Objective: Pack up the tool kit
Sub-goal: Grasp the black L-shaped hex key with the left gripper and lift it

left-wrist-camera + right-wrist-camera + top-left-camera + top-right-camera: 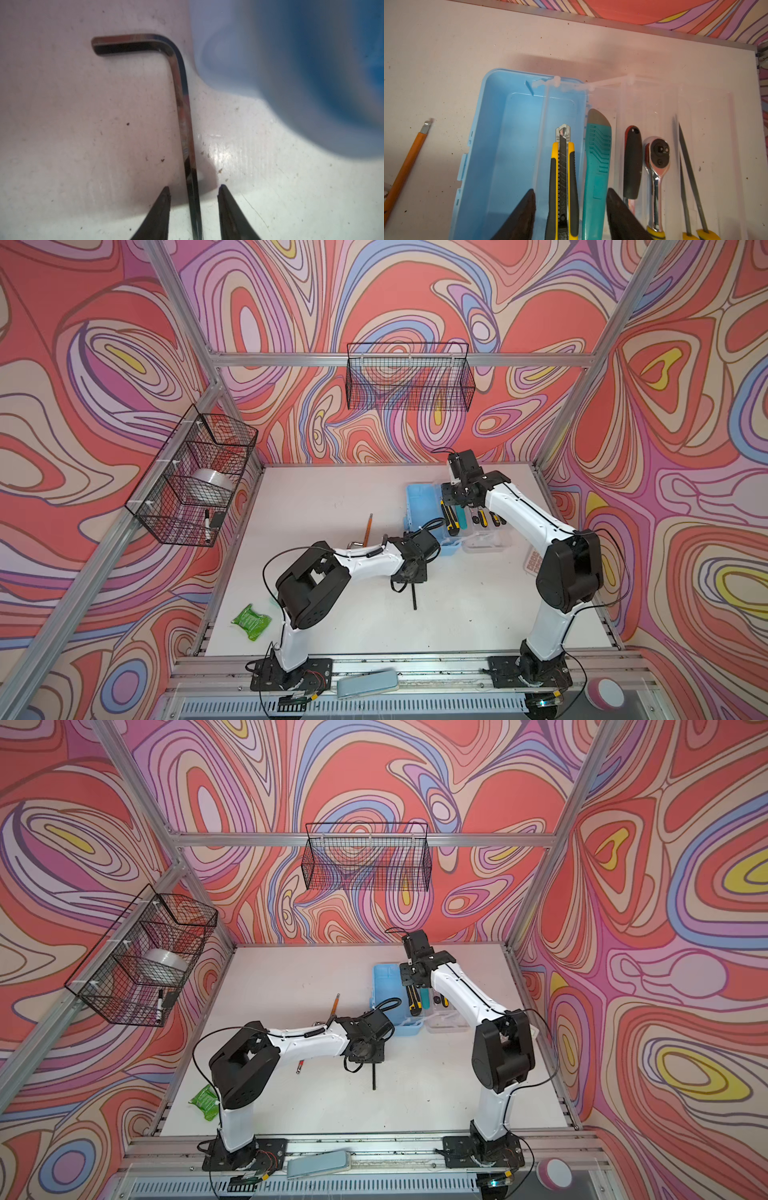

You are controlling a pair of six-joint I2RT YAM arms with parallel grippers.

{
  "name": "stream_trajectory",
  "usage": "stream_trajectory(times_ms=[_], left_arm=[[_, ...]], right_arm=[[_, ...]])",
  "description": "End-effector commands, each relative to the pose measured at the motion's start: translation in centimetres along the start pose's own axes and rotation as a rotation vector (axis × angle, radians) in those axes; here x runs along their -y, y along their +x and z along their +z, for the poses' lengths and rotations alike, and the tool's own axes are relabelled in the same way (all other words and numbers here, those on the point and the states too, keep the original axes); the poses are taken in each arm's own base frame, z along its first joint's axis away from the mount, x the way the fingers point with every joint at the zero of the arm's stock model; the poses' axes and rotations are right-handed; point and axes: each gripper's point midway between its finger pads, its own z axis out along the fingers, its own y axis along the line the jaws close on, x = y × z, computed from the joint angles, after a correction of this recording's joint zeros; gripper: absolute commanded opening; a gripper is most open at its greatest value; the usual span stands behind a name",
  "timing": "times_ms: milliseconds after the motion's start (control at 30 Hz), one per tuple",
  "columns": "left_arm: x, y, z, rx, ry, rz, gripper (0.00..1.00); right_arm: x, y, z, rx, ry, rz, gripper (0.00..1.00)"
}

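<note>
The tool kit's light blue case (512,145) lies open at the back of the table (332,497), its clear lid (654,99) folded out flat beside it. A yellow utility knife (562,176) and a teal one (598,155) lie by the hinge. A black-handled tool (632,162), a chrome ratchet (657,158) and two thin shafts (691,176) rest on the lid. My right gripper (571,189) hangs open above both knives. My left gripper (194,187) is open low over the table, straddling the long leg of a hex key (182,104) with gaps on both sides.
An orange-shafted tool (368,529) lies left of the case, and a red-handled one (300,1066) lies under the left arm. A green packet (251,620) sits at the front left and a pink calculator (532,564) at the right. Wire baskets (409,377) hang on the walls.
</note>
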Motion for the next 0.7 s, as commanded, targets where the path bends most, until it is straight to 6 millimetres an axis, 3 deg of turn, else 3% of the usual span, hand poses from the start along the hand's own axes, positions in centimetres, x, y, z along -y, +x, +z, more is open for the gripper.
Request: stream_trajectory(times_ms=[0,67,100,167,367,667], left_arm=[[-2.7,1.4,1.3,-0.039,-0.134,-0.019,0.29],[-3.4,1.8,1.5,-0.049,-0.167,-0.016,0.23],[-3.9,2.0,1.6,-0.055,-0.184,-0.016,0.2],[-4.3,2.3,1.8,-0.062,-0.198,-0.014,0.15],[-4.9,2.7,1.5,-0.063,-0.198,-0.02,0.0],[-6.2,1.8,-0.8,-0.002,-0.16,-0.072,0.0]], right_arm=[[0.9,-0.5,-1.3,0.038,-0.007,0.023,0.56],[1.2,-0.2,-1.1,0.036,-0.008,0.028,0.56],[1.6,-0.8,-2.3,0.065,-0.01,0.035,0.56],[2.0,-0.8,-2.8,0.076,-0.011,0.038,0.56],[2.9,-0.7,-3.7,0.101,-0.023,0.056,0.57],[3.7,-0.2,-4.7,0.123,-0.038,0.083,0.57]])
